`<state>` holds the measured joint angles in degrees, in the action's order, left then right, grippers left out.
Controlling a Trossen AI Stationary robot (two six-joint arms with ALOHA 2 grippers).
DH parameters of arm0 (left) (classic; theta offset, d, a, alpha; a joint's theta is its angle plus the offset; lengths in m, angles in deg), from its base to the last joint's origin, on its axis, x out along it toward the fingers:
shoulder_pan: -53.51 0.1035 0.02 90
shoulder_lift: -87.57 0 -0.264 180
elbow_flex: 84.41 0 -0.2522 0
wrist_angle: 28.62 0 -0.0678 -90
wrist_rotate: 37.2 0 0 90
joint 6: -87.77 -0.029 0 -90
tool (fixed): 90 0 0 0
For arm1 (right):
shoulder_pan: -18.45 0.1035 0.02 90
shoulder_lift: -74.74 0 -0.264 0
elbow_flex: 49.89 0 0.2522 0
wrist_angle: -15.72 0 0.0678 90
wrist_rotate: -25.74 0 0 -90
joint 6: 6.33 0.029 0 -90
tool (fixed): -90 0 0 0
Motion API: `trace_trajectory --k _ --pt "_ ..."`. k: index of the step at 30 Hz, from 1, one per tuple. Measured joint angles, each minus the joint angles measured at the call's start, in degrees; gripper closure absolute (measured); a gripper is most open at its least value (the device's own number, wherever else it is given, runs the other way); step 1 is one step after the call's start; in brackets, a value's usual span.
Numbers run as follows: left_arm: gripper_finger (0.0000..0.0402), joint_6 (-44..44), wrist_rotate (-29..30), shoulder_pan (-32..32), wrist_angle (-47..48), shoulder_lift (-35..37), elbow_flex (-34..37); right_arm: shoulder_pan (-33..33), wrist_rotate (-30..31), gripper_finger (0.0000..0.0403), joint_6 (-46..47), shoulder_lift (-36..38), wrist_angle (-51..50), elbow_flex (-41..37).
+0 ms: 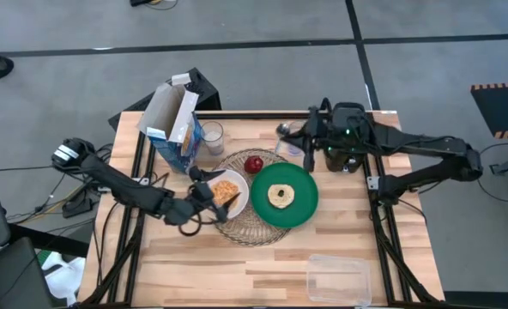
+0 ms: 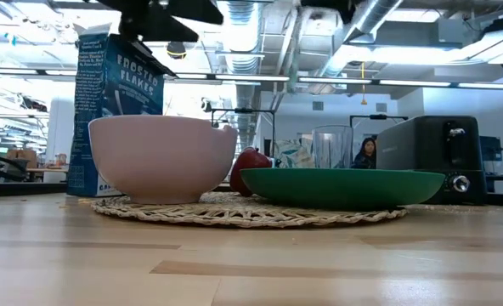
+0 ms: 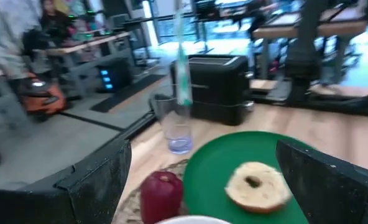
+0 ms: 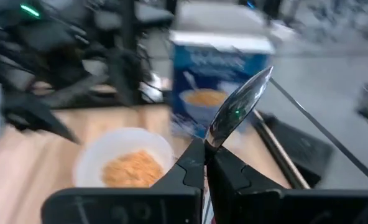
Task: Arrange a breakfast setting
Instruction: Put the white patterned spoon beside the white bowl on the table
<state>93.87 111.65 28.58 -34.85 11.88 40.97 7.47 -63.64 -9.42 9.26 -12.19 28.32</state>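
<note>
High view: straight down, whole table. Low view: tabletop level, close. Both share white bowl [image 1: 228, 190], green plate [image 2: 345, 184].

Both arms matte black w/ slim tube links and chunky joints. Left gripper [image 3: 202, 180]: two broad, wedge-shaped black fingers [image 3: 94, 183], grainy texture. Right gripper [image 4: 206, 165]: smooth black fingers tapering to narrow tips off a boxy base. Small green LEDs glow on right arm's wrist block [image 1: 347, 133]. Black cables trail behind left arm's base [image 1: 69, 154].

Spoon [image 4: 237, 115] handle seemingly hidden by fingers.
</note>
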Motion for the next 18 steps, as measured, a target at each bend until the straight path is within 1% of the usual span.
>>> trace_trajectory --k 4,6,10,15,18 --pt "0.0016 -1.0 1.6 2.6 -0.2 -5.2 -4.3 5.3 0.0 0.0370 0.0 -1.5 5.1 0.0" --pt "0.0016 -1.0 2.0 3.8 0.1 -7.7 -6.1 7.8 1.1 0.0370 -0.1 -2.4 7.6 0.0" --pt "0.0016 -1.0 2.0 5.8 0.0 -11.7 -9.6 11.4 1.2 0.0372 -0.4 -4.5 11.8 0.0" --pt "0.0016 -2.3 1.7 7.1 -0.1 -15.1 -12.9 14.0 1.4 0.0369 -0.4 -7.9 15.6 0.0" --pt "0.0017 -3.5 1.7 7.1 -0.3 -15.5 -13.8 14.8 1.6 0.0370 -0.4 -9.9 18.6 0.0"
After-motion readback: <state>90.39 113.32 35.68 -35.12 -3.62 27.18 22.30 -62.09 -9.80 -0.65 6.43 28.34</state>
